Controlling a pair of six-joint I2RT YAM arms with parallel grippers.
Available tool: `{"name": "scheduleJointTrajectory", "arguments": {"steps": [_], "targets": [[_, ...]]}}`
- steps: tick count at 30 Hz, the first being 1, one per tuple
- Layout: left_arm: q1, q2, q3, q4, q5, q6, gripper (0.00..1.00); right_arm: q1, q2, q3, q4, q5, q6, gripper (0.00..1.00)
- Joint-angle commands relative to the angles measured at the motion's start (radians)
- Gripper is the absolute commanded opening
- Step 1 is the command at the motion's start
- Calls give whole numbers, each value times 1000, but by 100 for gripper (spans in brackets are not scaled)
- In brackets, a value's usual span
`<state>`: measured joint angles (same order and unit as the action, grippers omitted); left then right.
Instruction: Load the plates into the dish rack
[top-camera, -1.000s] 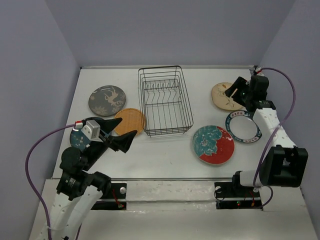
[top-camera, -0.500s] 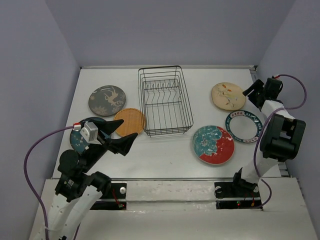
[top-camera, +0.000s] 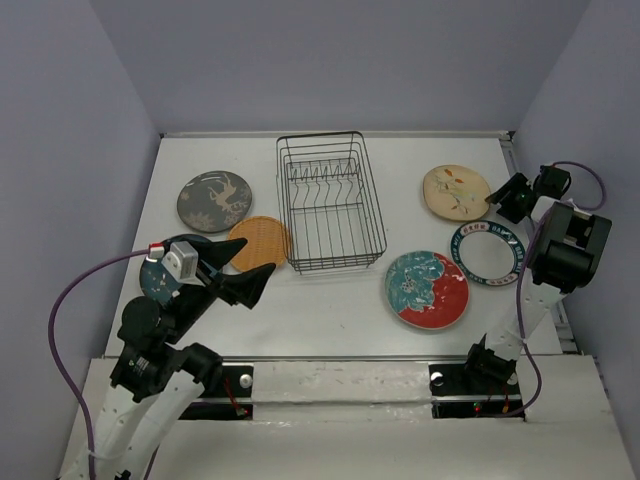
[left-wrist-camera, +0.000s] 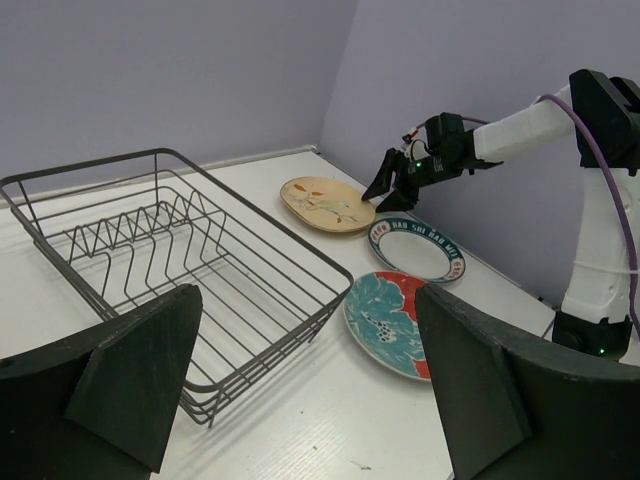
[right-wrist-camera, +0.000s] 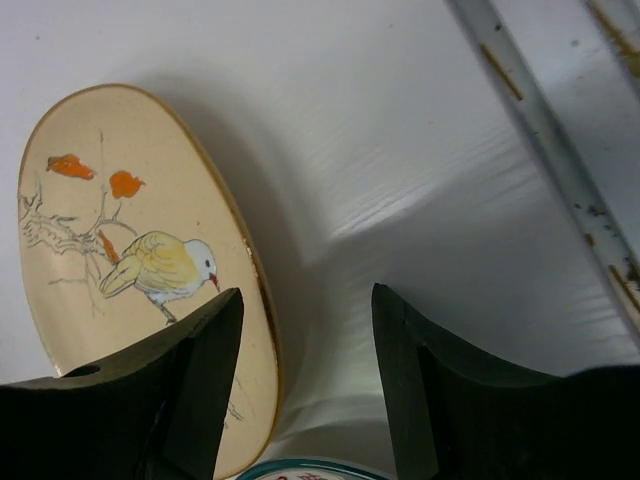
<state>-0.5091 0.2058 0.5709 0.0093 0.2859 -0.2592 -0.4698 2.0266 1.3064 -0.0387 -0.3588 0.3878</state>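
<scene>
Top external view: the right end effector (top-camera: 514, 198) has swung to the rim of the tan plate (top-camera: 455, 192), jaws part-open and empty, so a pickup looks close; the plate lies right of the dish rack (top-camera: 330, 200).

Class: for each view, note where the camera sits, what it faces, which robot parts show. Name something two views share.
Top external: above and behind the bases, looking down at the table; left gripper, right gripper show.
Left wrist: rides the left gripper, facing across the dish rack to the right gripper; own fingers show.
Right wrist: facing down at the tan plate; own fingers show.
Both wrist views share the tan plate.
</scene>
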Motion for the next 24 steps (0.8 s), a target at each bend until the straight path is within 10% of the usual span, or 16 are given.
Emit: {"name": "scheduleJointTrajectory", "arguments": {"steps": [1,12,20,24], "targets": [[-5,21,18,27,-10,17,99,7,20,51,-24,-138,-24,60],[-3,32,23,26,-31,21,99,7,98,42,17,-258,57,45],[7,38,23,26,-39,25,99,7,81,13,115,-272,129,9],[15,40,23,23,-45,26,99,28,-12,-18,186,-184,178,7]]}}
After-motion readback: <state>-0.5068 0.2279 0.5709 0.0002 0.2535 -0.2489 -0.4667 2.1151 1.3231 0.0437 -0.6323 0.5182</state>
